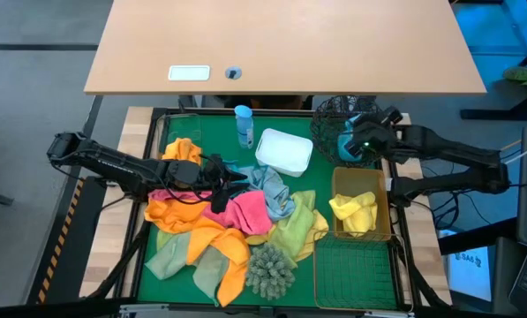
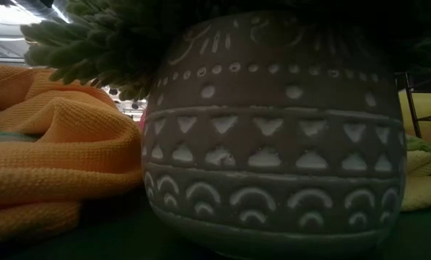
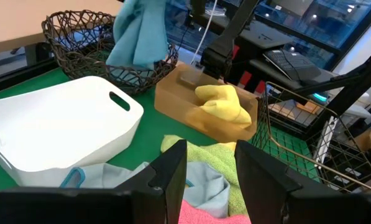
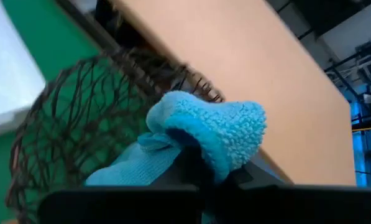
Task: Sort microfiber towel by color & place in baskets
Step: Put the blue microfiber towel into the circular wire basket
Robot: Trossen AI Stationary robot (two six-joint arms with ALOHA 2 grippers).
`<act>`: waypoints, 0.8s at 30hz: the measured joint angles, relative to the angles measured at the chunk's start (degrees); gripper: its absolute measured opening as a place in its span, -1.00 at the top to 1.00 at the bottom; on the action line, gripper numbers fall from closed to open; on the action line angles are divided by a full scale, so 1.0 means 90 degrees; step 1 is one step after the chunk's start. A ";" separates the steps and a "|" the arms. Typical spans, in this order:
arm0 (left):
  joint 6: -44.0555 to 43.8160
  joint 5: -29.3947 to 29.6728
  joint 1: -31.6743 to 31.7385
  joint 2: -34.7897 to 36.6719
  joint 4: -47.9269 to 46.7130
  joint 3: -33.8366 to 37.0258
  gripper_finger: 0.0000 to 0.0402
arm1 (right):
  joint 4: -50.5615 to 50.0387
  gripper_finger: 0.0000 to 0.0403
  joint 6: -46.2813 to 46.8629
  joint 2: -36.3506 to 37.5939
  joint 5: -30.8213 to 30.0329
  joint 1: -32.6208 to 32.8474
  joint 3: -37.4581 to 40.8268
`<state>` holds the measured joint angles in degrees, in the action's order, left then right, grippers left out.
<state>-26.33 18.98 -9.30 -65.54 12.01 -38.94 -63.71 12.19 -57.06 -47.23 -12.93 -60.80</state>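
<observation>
Right gripper first: its 2 fingers are pinched tight on a teal-blue towel, the fuzzy cloth bunched over the tips and hanging above the round black wire basket. From above, that basket sits at the upper right of the green mat, with the right gripper and its teal cloth right over it.

Over to the left gripper: fingers apart, nothing between them, poised over the pile of towels, with pink cloth and grey-blue cloth just under the tips. In the high view the left gripper is at centre left, above the heap.

Out from there: a pink towel in the middle, orange towels spreading to the lower left, a grey-blue one beside the white tub, pale green ones to the right. A yellow towel lies in the tan box on the right; the gold wire basket sits below it. A shaggy grey-green clump stands at bottom centre, and a small blue bottle at the top.

The low view is filled by a patterned grey pot with orange cloth at its left.
</observation>
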 joint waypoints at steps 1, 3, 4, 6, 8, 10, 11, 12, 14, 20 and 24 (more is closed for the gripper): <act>0.0000 -0.0039 0.0000 -0.0002 -0.0004 0.0000 0.35 | 0.0020 0.95 0.0000 -0.0021 -0.0009 -0.0010 0.0092; 0.0000 -0.0164 0.0000 -0.0002 -0.0068 0.0000 0.35 | 0.0026 0.95 -0.0002 -0.0065 -0.0008 -0.0038 0.0236; 0.0000 -0.0239 0.0000 -0.0002 -0.0113 0.0000 0.35 | 0.0034 0.95 -0.0005 -0.0097 -0.0012 -0.0034 0.0290; 0.0000 -0.0357 -0.0005 -0.0002 -0.0176 0.0000 0.35 | 0.0052 0.95 -0.0019 -0.0151 -0.0006 -0.0028 0.0370; 0.0002 -0.0447 -0.0005 -0.0002 -0.0269 0.0000 0.35 | 0.0055 0.93 -0.0023 -0.0188 0.0007 -0.0028 0.0399; 0.0000 -0.0457 -0.0027 -0.0002 -0.0408 0.0000 0.35 | 0.0076 0.85 -0.0023 -0.0225 0.0004 -0.0028 0.0399; 0.0000 -0.0455 -0.0043 -0.0002 -0.0461 0.0000 0.35 | 0.0076 0.79 -0.0025 -0.0236 0.0008 -0.0028 0.0399; 0.0000 -0.0454 -0.0060 -0.0002 -0.0474 0.0000 0.35 | 0.0078 0.71 -0.0027 -0.0240 0.0010 -0.0028 0.0399; 0.0000 -0.0457 -0.0111 -0.0002 -0.0509 0.0000 0.35 | 0.0077 0.54 -0.0024 -0.0230 0.0000 -0.0028 0.0399; 0.0161 -0.0716 -0.0301 -0.0008 -0.0700 0.0000 0.35 | 0.0078 0.04 -0.0044 -0.0230 -0.0031 -0.0028 0.0397; 0.0177 -0.0721 -0.0472 -0.0247 -0.0728 0.0000 0.35 | 0.0076 -0.17 -0.0049 -0.0232 -0.0031 -0.0028 0.0397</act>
<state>-24.73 12.49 -13.54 -67.76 5.46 -38.94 -63.02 11.75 -59.15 -47.51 -13.19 -57.23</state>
